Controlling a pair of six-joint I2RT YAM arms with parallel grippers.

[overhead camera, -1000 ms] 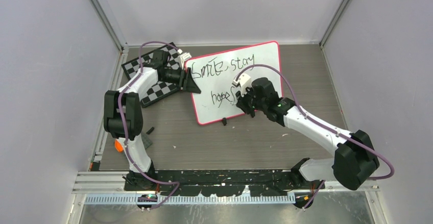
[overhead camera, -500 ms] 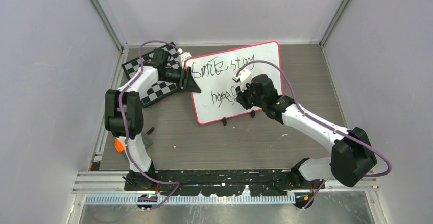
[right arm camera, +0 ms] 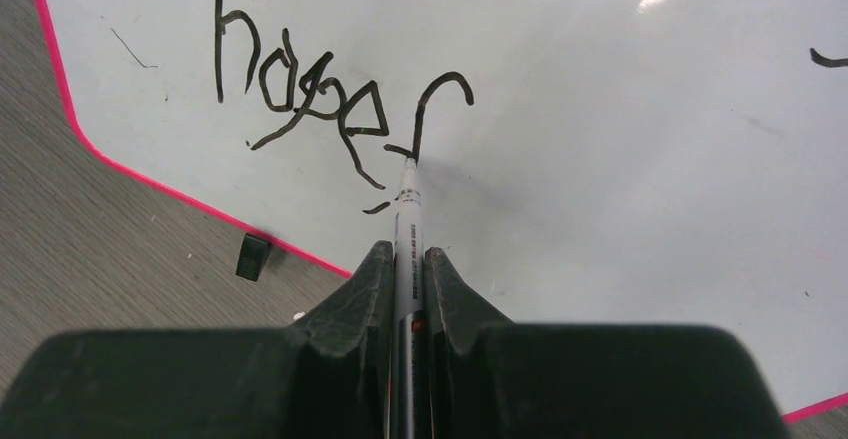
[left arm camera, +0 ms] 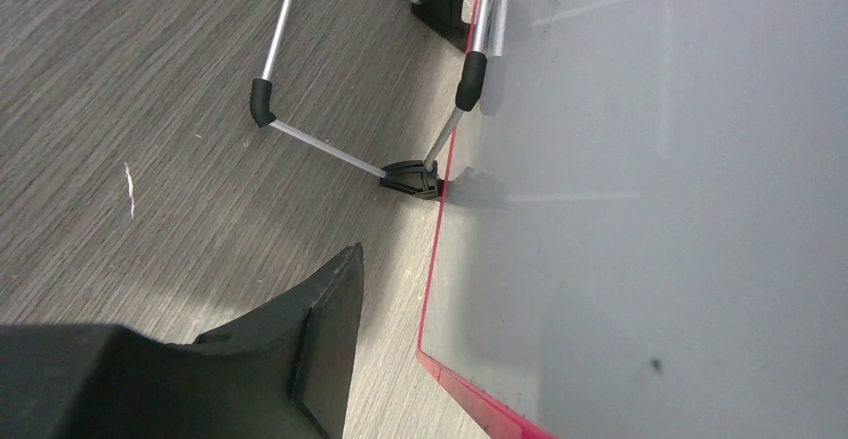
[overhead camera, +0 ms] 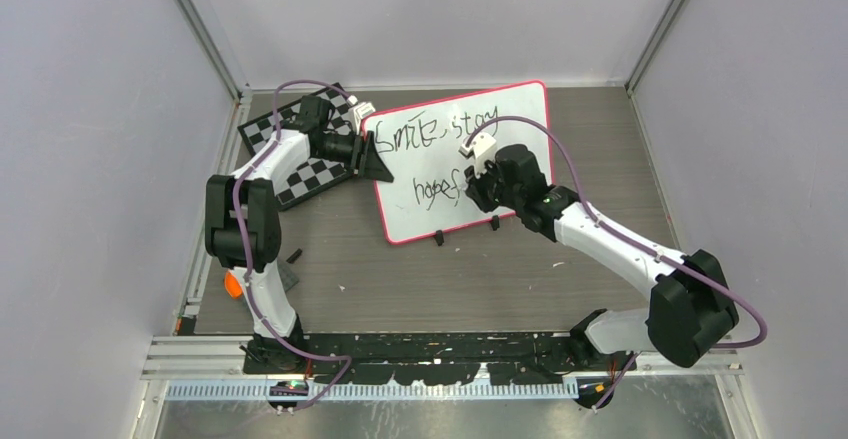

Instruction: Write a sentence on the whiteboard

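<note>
The whiteboard with its pink-red frame stands propped up on the table at the back middle. The sentence reads "Smile, stay" on the top line and "hopef" below it. My right gripper is shut on a grey marker. The marker's tip touches the board at the crossbar of the "f". My left gripper sits at the board's left edge with its jaws spread. The left wrist view shows one of its fingers beside the board's pink corner; the other finger is hidden.
A black-and-white chessboard lies under the left arm, left of the whiteboard. The board's two black feet and a wire stand sit at its near edge. An orange thing and small dark bits lie near the left arm's base.
My right gripper has moved slightly at the second line. An "f" now shows after "hope". The left arm has not moved.
</note>
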